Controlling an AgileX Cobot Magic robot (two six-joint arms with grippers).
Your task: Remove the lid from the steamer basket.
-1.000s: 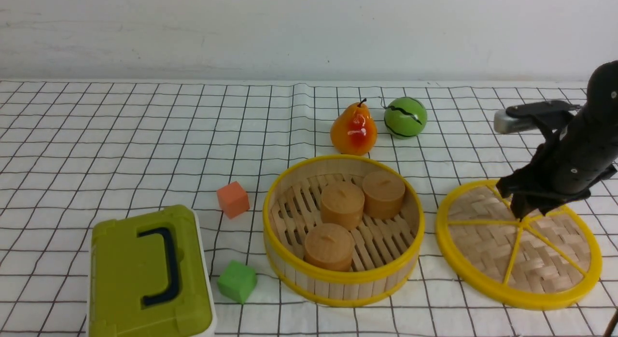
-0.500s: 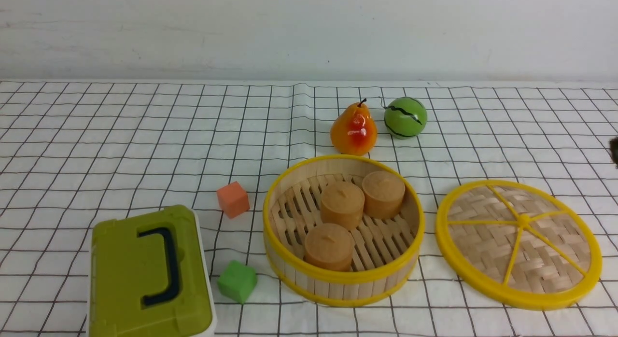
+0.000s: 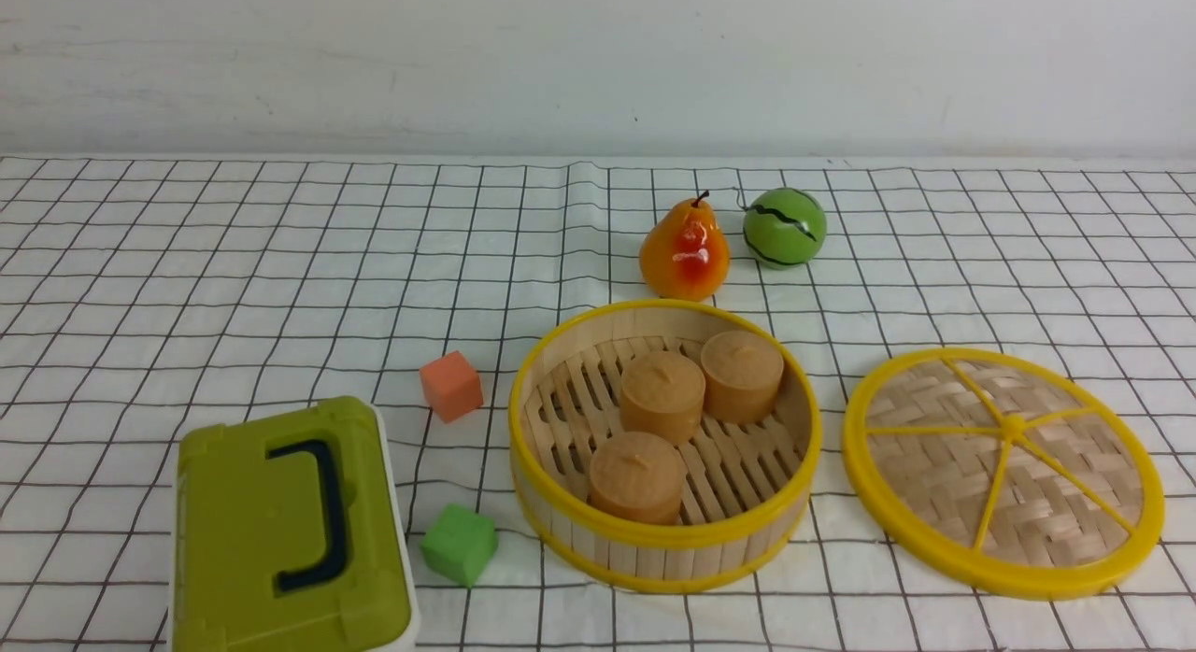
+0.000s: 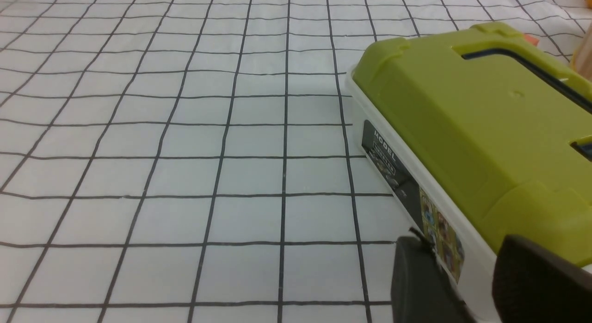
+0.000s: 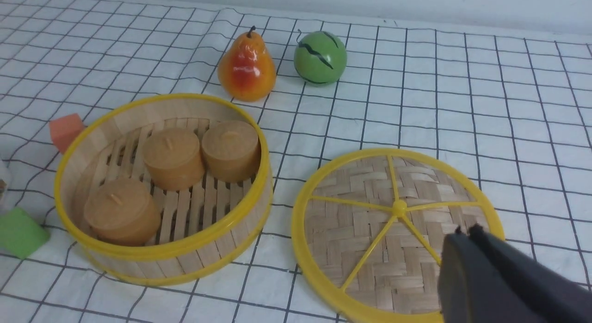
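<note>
The steamer basket (image 3: 654,560) stands uncovered in the middle of the checked cloth, with three tan cylinders (image 3: 662,395) inside. The lid (image 3: 1004,473) lies flat on the cloth just to its right, apart from it. Neither arm appears in the front view. In the right wrist view my right gripper (image 5: 465,230) hangs above the lid (image 5: 370,235), shut on nothing, with the steamer basket (image 5: 194,263) beyond it. In the left wrist view my left gripper (image 4: 467,267) is open and empty beside the olive-green box (image 4: 485,128).
The olive-green box (image 3: 290,531) with a dark handle sits at the front left. An orange cube (image 3: 451,385) and a green cube (image 3: 459,544) lie between it and the basket. A pear (image 3: 685,250) and a green ball (image 3: 785,227) stand behind the basket.
My right arm was over the lid's hub a second ago; it has pulled back out of the front view, and its gripper went from open to shut. The lid stayed flat.
</note>
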